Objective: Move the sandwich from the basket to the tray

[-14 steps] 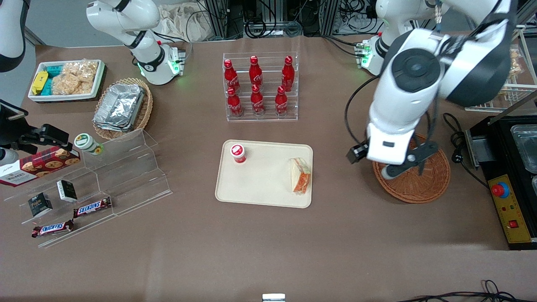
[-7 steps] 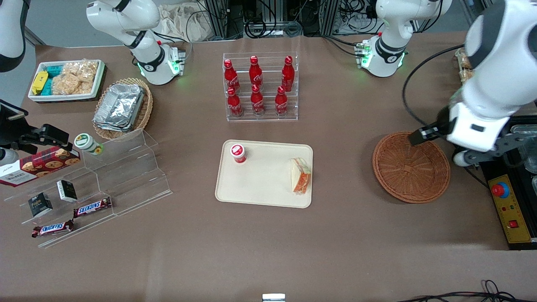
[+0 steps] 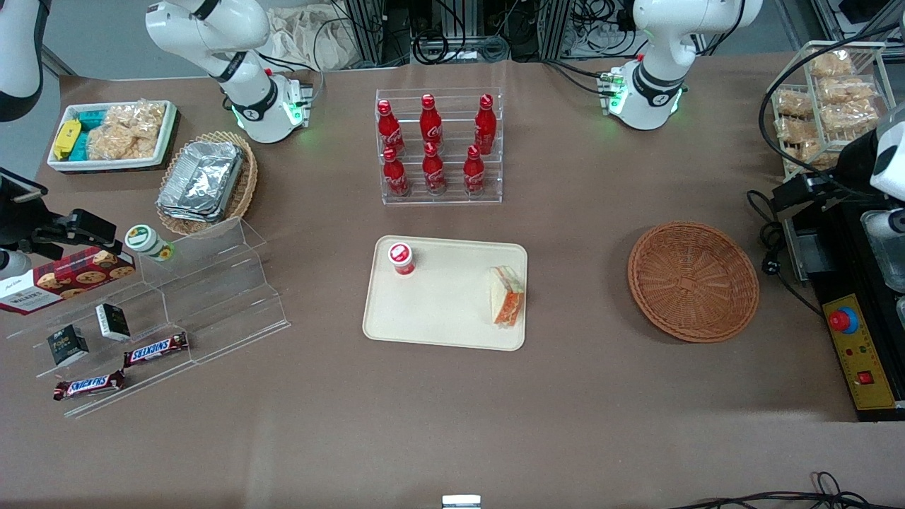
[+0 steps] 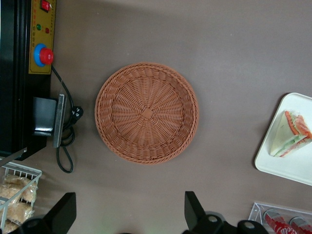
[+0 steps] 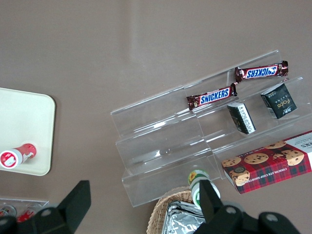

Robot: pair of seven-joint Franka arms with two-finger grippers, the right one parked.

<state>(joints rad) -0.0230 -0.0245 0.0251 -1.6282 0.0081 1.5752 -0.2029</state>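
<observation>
One sandwich (image 3: 507,295) lies on one tray (image 3: 445,322), with one red-capped bottle (image 3: 401,258) at its 10 o'clock corner. Two baskets (image 3: 693,281). Six cola bottles (image 3: 433,145) in a rack. Two Snickers bars (image 3: 155,349). One cookie box (image 3: 63,278). One tool (image 4: 129,214), fingers spread.

From my station the light is bright and even, coming from above. I see only soft, short shadows beside the baskets (image 3: 693,281) and the tray (image 3: 445,339). The acrylic shelf (image 3: 212,283) gives small glare. The gripper (image 4: 127,214) fingers appear dark and slightly blurred.
</observation>
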